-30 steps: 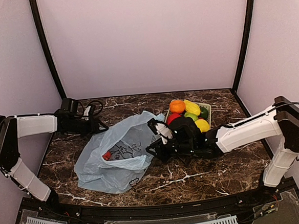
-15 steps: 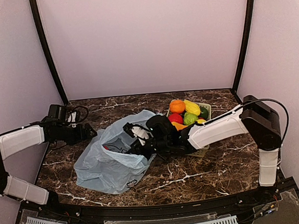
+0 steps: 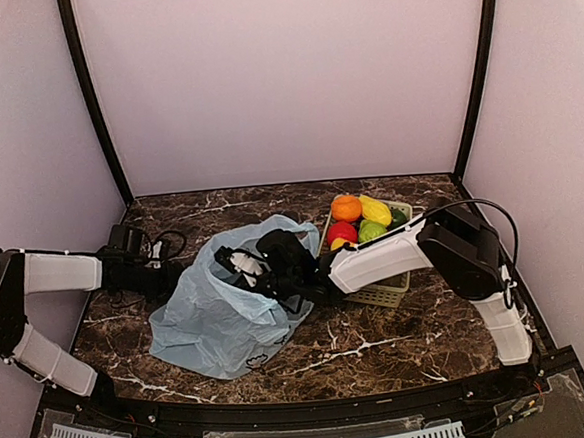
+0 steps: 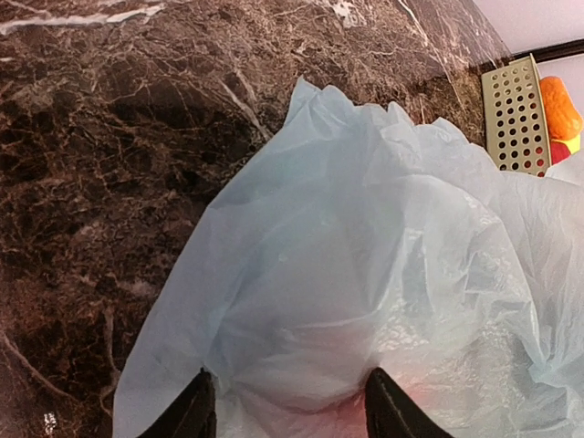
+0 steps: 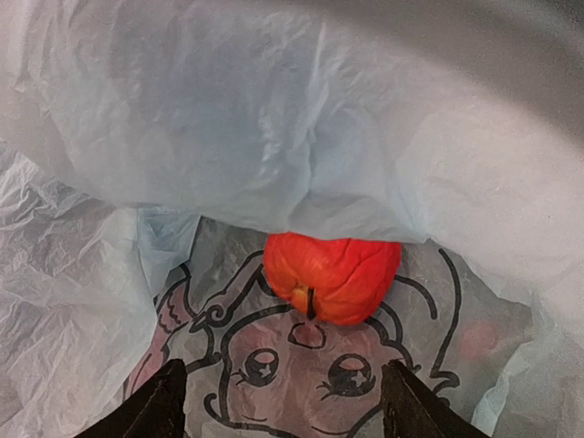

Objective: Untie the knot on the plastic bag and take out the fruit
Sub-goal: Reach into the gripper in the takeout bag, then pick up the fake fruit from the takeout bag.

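A red fruit (image 5: 330,278) lies mid-frame inside the plastic bag (image 5: 137,137), on its printed face. The right tool (image 5: 285,392) has just pushed in from the basket (image 3: 382,293) side, jaws wide and empty, so a grab looks next. The left tool (image 4: 287,406), moved up to the bag's left edge, straddles bulging film without pinching it.

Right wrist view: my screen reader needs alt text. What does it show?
A red fruit lies inside the light blue bag, on its cartoon-girl print. The right hand is open, its fingers at the bottom edge, short of the fruit.
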Available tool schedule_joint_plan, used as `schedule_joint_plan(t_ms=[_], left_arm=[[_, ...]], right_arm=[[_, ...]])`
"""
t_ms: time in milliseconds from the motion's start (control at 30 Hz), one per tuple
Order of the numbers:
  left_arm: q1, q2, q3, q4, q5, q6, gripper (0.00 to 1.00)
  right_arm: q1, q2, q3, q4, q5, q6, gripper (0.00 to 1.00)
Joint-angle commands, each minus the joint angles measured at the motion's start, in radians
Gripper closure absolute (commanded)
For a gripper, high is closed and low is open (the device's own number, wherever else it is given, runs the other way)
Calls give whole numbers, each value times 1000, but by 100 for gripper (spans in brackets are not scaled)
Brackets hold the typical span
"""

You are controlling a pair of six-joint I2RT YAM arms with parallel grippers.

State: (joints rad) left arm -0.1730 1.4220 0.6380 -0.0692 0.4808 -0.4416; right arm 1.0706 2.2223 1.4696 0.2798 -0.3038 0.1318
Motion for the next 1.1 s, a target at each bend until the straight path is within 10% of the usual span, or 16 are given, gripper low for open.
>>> schedule_joint_plan(t_ms=[0,800,1067], left_arm=[[-3,20,-20,62,66,-17,51],[-174,105,19,147,222,20,82],[-181,84,58,92,159,55,93]], right_arm=[[1,55,71,-22,1,-10,28],[-15,212,225,-56,-159,-97,17],[-19,176,185,-42,-104,-94,50]])
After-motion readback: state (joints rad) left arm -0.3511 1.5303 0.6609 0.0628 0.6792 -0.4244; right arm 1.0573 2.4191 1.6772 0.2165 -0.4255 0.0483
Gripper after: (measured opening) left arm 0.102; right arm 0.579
